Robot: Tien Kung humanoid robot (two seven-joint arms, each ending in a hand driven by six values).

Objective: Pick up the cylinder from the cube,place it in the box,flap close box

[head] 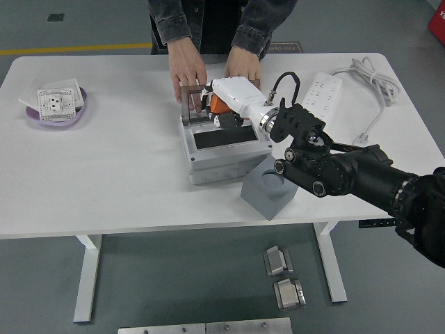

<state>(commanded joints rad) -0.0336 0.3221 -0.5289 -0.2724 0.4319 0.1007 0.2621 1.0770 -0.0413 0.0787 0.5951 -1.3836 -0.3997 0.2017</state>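
Observation:
The grey box (pixel 221 161) stands mid-table with its hinged lid (pixel 189 104) raised at the back. My right hand (pixel 211 108), white-shelled, is shut on the orange cylinder (pixel 222 103) and holds it over the rear of the box opening, close to the lid. A person at the far side has both hands behind the lid, one hand (pixel 188 69) at its left and the other hand (pixel 243 66) at its right. The grey cube (pixel 268 192), with a round hole on top, sits in front of the box's right corner. My left arm does not show.
A purple dish (pixel 39 120) holding a white socket plate sits at the far left. A white power strip (pixel 318 92) with its cable (pixel 370 72) lies at the back right. My black forearm (pixel 348 174) crosses above the cube.

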